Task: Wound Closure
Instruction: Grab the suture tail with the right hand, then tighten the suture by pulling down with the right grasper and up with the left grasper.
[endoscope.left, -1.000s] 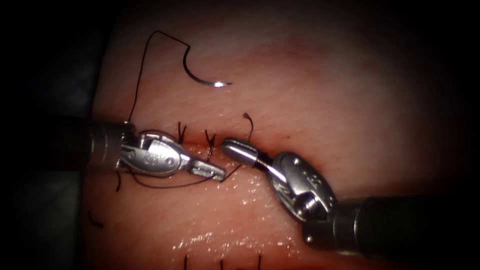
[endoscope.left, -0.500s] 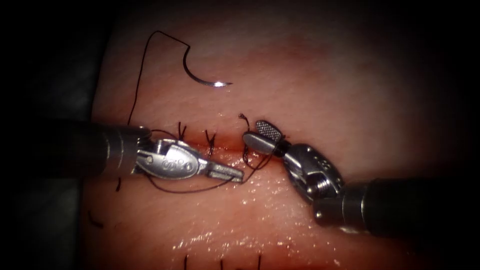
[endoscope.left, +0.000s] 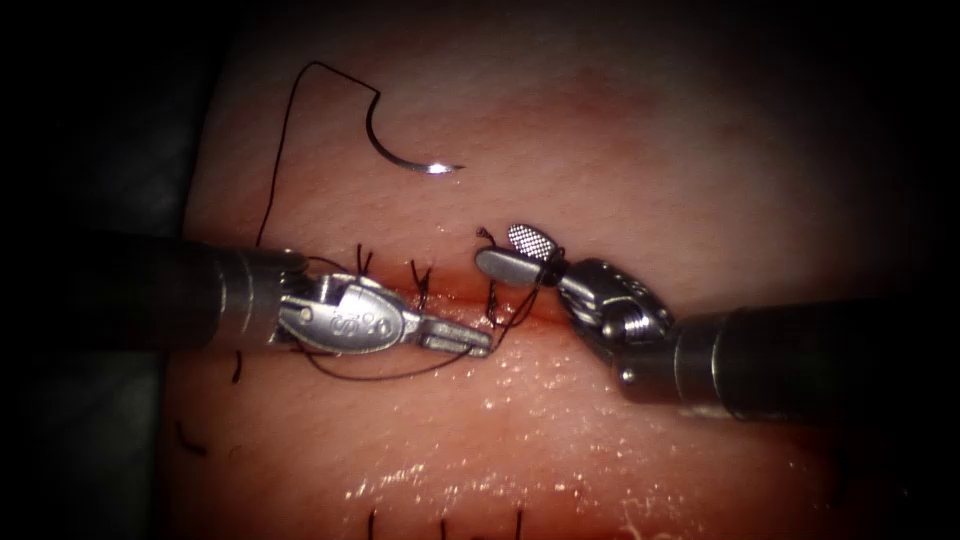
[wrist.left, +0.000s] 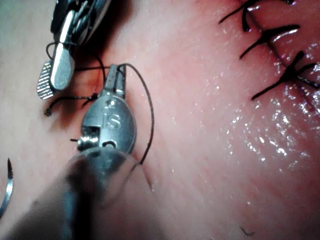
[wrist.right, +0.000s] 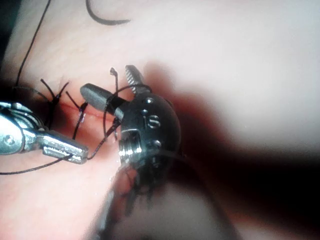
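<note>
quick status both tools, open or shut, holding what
left tool: shut on the thread.
right tool: open, thread looped around its jaws.
needle: lying free on the tissue.

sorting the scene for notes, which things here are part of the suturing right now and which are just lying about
In use:
- left end effector, shut on the thread
- right end effector, open, thread looped round it
- cut in the tissue

Lying about:
- needle, free on the tissue above the cut, held by neither tool
- cut ends of thread
</note>
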